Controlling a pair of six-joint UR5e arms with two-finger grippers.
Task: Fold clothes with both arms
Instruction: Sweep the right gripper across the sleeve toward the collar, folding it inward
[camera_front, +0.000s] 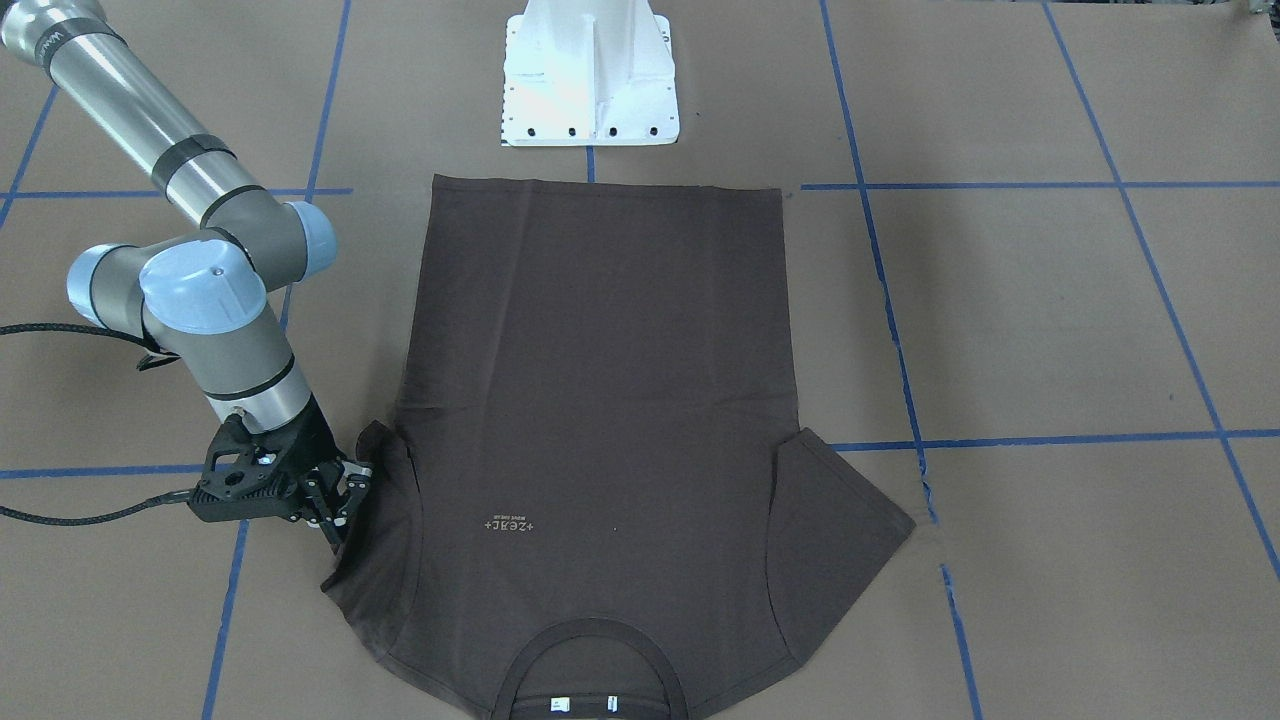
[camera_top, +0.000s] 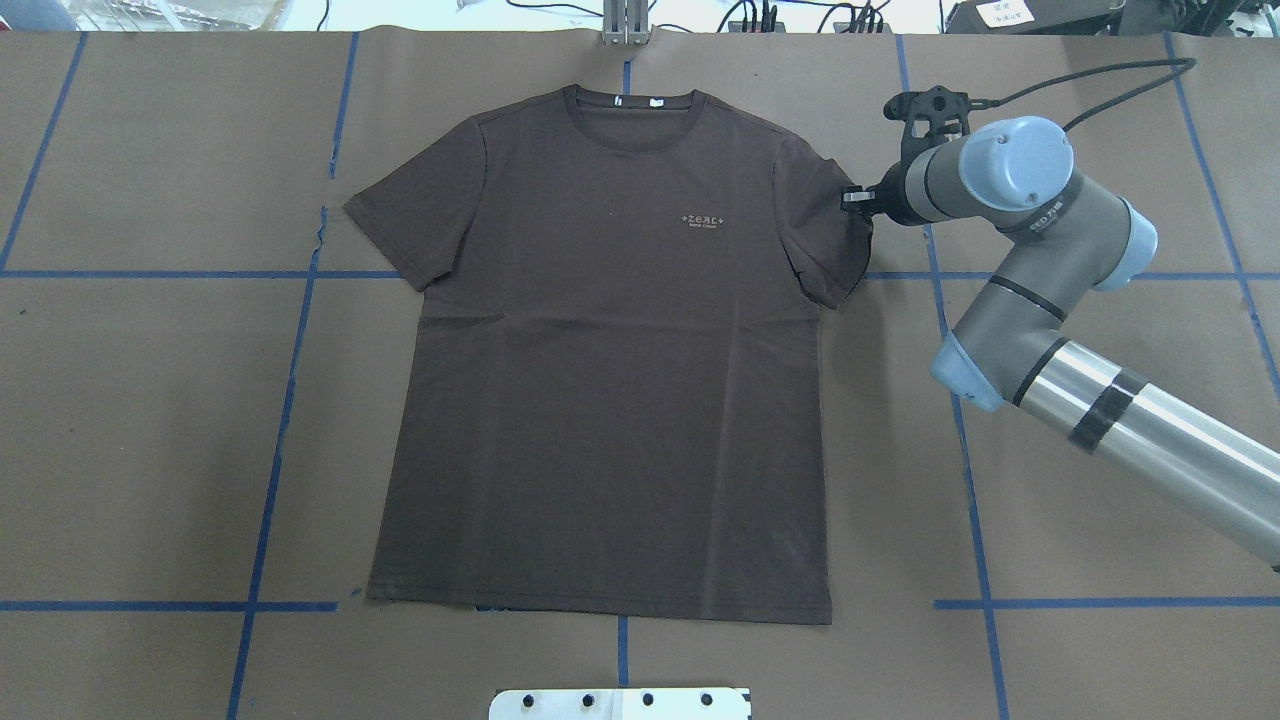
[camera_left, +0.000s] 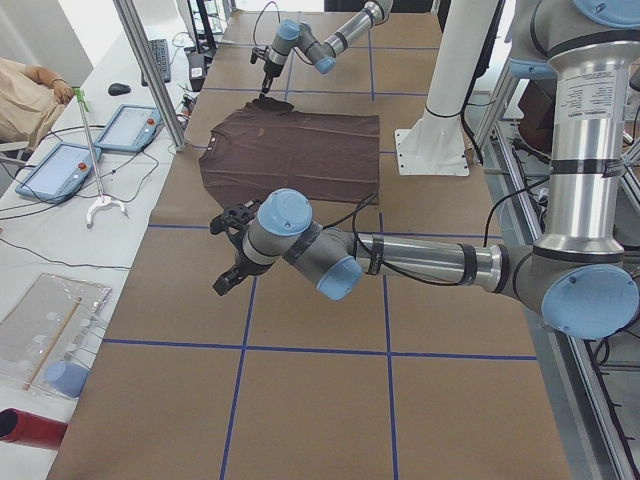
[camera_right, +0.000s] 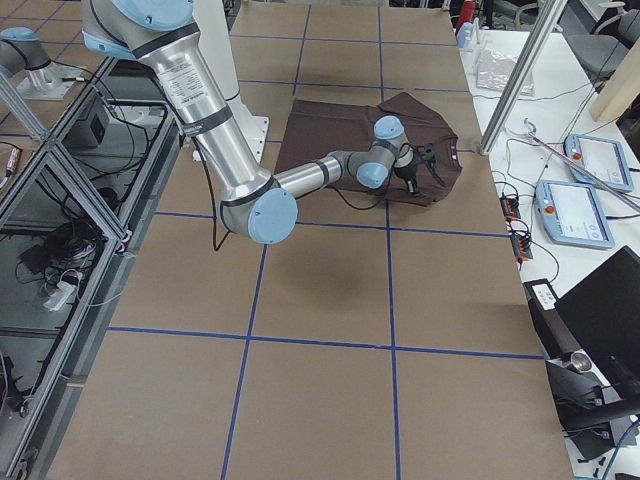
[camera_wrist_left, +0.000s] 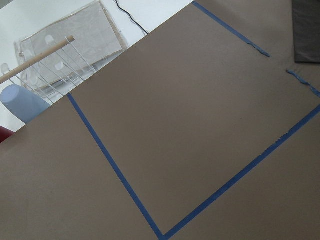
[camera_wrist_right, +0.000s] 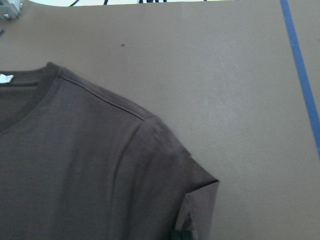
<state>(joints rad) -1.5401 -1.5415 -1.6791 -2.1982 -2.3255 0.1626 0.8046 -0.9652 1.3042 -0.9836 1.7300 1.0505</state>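
Fingers of the black right gripper (camera_front: 345, 505) pinch a sleeve (camera_front: 375, 550) of the flat dark brown T-shirt (camera_front: 600, 380). Black left gripper (camera_left: 228, 282): open.

The overhead camera sits behind the robot and looks forward and down, with the whole T-shirt (camera_top: 600, 380) mid-frame and the white pedestal base (camera_top: 620, 703) at the bottom edge. The front-facing camera looks steeply down from across the table and shares that shirt and base, turned end for end. The side cameras stand high and far back at opposite table ends. The left wrist camera faces brown paper (camera_wrist_left: 190, 125). The right wrist camera hangs close over one sleeve (camera_wrist_right: 165, 165).
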